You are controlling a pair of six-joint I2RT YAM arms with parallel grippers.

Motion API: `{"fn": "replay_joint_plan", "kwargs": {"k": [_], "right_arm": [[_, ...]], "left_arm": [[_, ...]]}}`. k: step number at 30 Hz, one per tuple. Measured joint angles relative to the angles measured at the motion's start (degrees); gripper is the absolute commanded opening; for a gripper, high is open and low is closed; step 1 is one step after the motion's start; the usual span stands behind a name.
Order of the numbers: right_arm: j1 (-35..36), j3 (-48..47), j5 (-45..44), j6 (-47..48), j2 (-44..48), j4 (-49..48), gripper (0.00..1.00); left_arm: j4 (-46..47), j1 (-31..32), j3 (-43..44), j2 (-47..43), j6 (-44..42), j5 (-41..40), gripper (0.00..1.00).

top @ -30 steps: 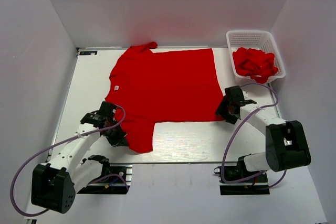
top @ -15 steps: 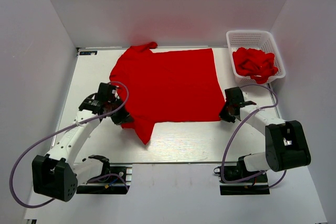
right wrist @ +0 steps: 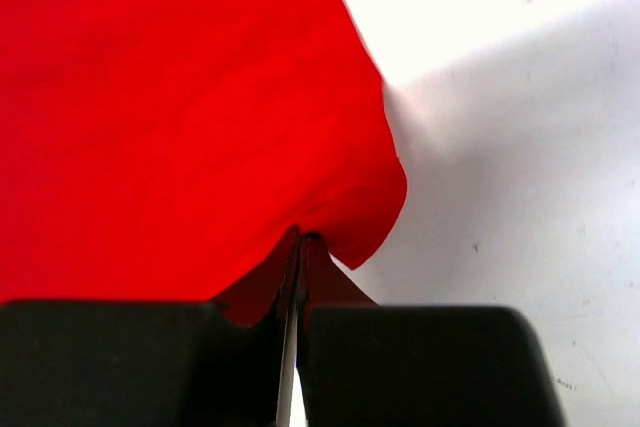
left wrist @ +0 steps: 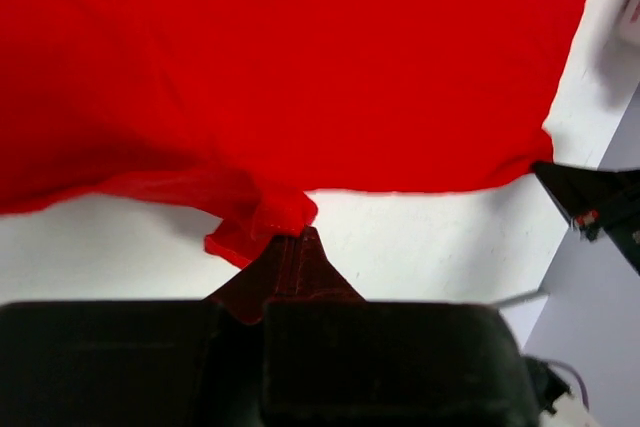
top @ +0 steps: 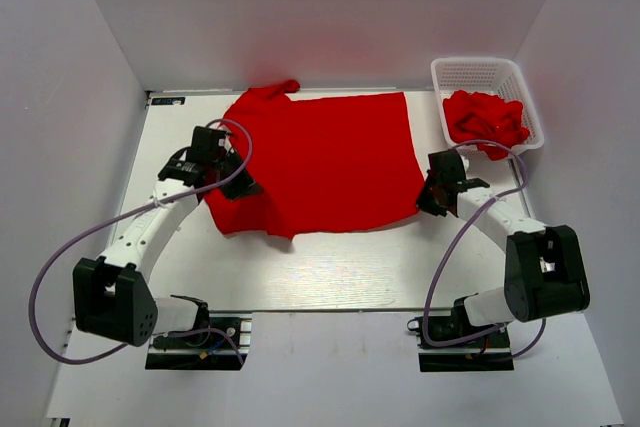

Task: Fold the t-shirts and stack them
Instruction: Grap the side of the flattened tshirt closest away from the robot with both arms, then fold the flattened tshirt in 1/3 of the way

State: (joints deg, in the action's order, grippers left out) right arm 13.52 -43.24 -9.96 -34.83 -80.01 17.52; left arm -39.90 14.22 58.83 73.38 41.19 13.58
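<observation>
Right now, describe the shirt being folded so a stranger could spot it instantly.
On the white table, look left of the white mesh basket. The spread red t-shirt lies mostly flat across the middle, unlike the red shirts crumpled inside that basket.

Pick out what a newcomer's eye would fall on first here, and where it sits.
A bright red t-shirt lies spread across the white table, pinched at either side by the left gripper and right gripper. At the far right, a white mesh basket holds more crumpled red shirts.
</observation>
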Motion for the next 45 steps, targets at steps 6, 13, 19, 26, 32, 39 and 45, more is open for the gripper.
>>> {"fn": "replay_joint_plan", "kwargs": {"k": [6, 13, 19, 26, 32, 39, 45], "right_arm": [[0.0, -5.3, -1.0, 1.3, -2.3, 0.6, 0.00], [0.0, -10.3, -3.2, 2.8, -4.9, 2.2, 0.00], [0.0, -14.5, -4.0, 4.1, -8.4, 3.1, 0.00], [0.0, -18.3, -4.7, 5.4, -11.2, 3.6, 0.00], [0.0, -21.0, -5.1, 5.9, -12.7, 3.8, 0.00], [0.0, -25.0, -5.1, 7.5, -15.3, 4.2, 0.00], [0.0, -30.1, -5.1, 9.3, -19.7, 4.7, 0.00]], "left_arm": [[1.3, -0.2, 7.3, 5.1, -0.2, -3.0, 0.00], [1.1, -0.6, 15.9, 11.6, -0.7, -7.0, 0.00], [1.2, -0.6, 20.8, 16.0, -2.2, -9.3, 0.00], [1.4, -0.7, 27.8, 20.7, -6.2, -11.3, 0.00], [1.1, -1.1, 32.8, 23.7, -8.2, -13.7, 0.00], [0.9, -2.4, 35.5, 25.1, -9.3, -15.5, 0.00], [2.0, -3.6, 36.9, 28.0, -10.9, -15.5, 0.00]]}}
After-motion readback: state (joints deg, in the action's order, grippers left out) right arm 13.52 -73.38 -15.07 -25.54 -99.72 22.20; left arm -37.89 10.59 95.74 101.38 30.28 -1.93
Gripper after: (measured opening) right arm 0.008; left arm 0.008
